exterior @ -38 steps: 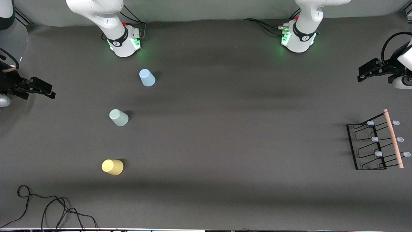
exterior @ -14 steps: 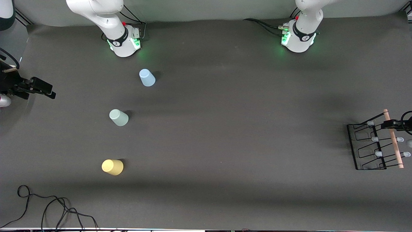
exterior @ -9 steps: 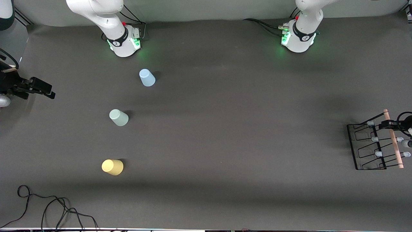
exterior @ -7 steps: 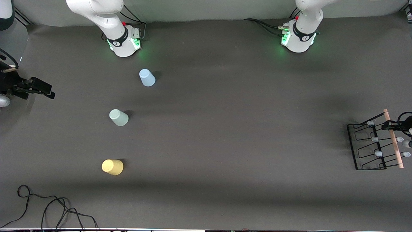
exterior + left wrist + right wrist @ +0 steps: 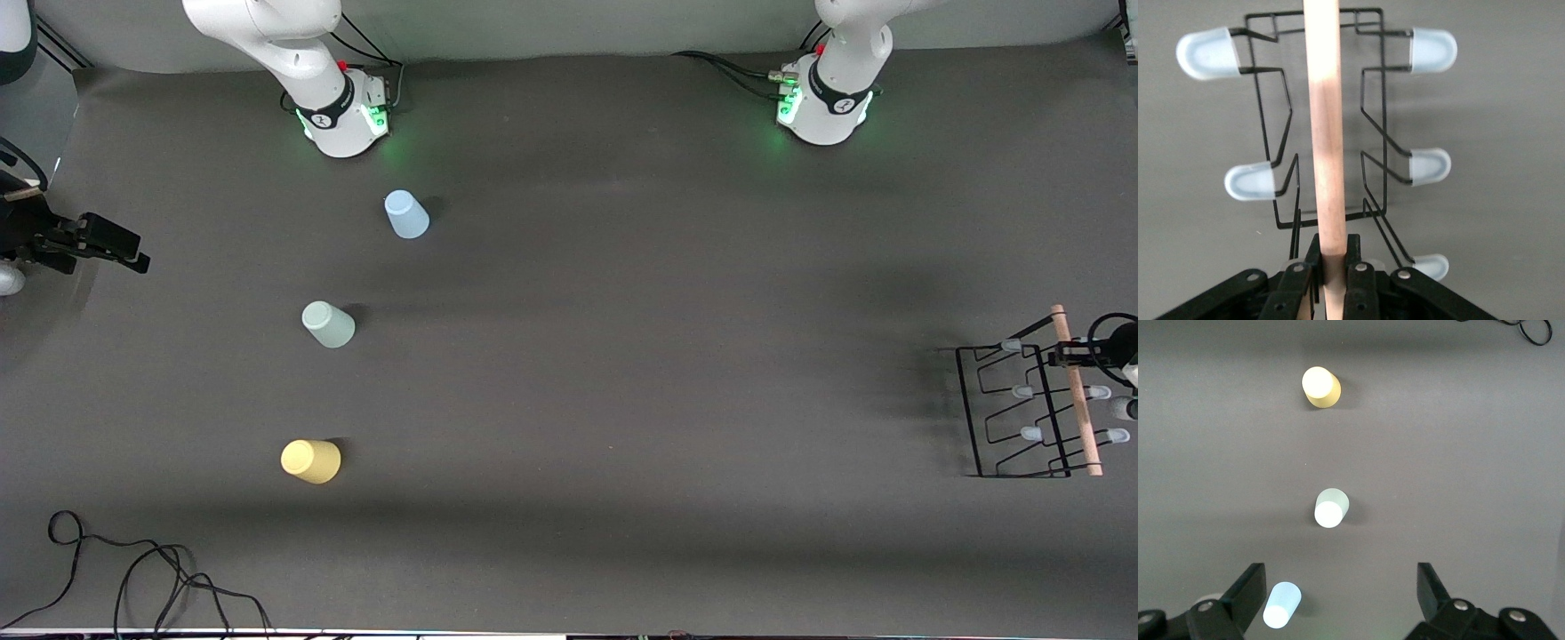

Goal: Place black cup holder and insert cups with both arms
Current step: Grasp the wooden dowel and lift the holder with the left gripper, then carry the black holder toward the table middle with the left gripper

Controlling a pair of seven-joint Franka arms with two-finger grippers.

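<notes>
At the table's edge by the left arm's end, the left tool (image 5: 1333, 280) is clamped on the wooden handle (image 5: 1323, 127) of the rack (image 5: 1022, 413), while the right tool (image 5: 1341, 593) waits with fingers spread above the three cups (image 5: 328, 324) near the table's other end.

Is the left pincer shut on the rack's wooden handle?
Shut: the left pincer clamps the cup holder's wooden handle between its fingers.

No readable text, label, brand name or number shows on anything here. The black band around each arm's base carries a small white mark, too small to make out as a letter or logo.
</notes>
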